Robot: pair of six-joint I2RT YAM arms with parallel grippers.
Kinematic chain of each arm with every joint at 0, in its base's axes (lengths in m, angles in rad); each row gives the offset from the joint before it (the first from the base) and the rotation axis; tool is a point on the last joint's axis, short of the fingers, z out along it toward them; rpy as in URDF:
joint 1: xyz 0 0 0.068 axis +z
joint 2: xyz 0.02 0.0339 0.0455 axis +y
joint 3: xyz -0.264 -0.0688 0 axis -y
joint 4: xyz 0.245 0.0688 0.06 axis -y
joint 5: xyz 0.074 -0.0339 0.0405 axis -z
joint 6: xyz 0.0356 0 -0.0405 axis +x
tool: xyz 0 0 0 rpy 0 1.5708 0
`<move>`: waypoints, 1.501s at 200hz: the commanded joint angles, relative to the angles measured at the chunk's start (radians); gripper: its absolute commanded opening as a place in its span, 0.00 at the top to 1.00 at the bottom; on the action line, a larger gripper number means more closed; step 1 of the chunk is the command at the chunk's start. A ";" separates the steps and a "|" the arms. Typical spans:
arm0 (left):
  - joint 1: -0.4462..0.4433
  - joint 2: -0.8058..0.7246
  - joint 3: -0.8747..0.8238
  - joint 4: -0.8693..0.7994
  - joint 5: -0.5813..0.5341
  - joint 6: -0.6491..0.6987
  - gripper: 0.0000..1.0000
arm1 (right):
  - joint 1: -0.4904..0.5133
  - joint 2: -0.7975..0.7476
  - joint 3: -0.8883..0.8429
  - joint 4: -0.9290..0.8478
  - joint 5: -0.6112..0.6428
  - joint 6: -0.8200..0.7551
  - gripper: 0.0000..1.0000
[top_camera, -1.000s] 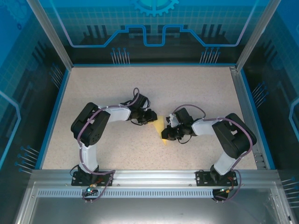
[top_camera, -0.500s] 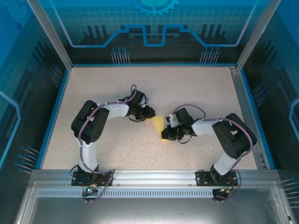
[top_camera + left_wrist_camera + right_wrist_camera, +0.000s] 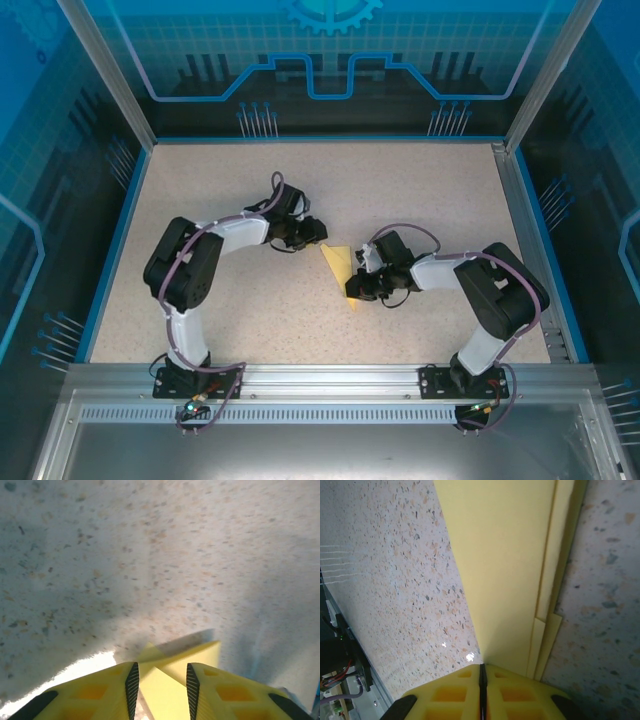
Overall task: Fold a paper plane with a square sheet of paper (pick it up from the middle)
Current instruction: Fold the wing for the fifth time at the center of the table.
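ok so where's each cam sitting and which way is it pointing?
Top external: above and behind the bases, looking down on the table; left arm and right arm in full, folded paper between them.
Left wrist: on the left arm, looking past the open left tool at the table and the paper's tip.
Right wrist: on the right arm, looking along the paper past the right tool, shut on it.
Shared: all three show the paper on the speckled table.
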 commanded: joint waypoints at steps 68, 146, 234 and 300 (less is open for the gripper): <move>-0.061 0.006 -0.013 0.081 0.093 -0.012 0.68 | 0.003 0.046 -0.022 -0.123 0.052 -0.022 0.90; -0.021 0.147 0.052 0.025 -0.001 0.030 0.70 | 0.005 0.039 -0.028 -0.125 0.048 -0.026 0.89; 0.028 0.017 0.037 0.043 0.078 0.017 0.68 | 0.004 0.044 -0.014 -0.128 0.048 -0.023 0.89; -0.072 -0.013 -0.028 0.098 0.121 0.025 0.71 | 0.005 0.044 0.009 -0.126 0.049 -0.013 0.89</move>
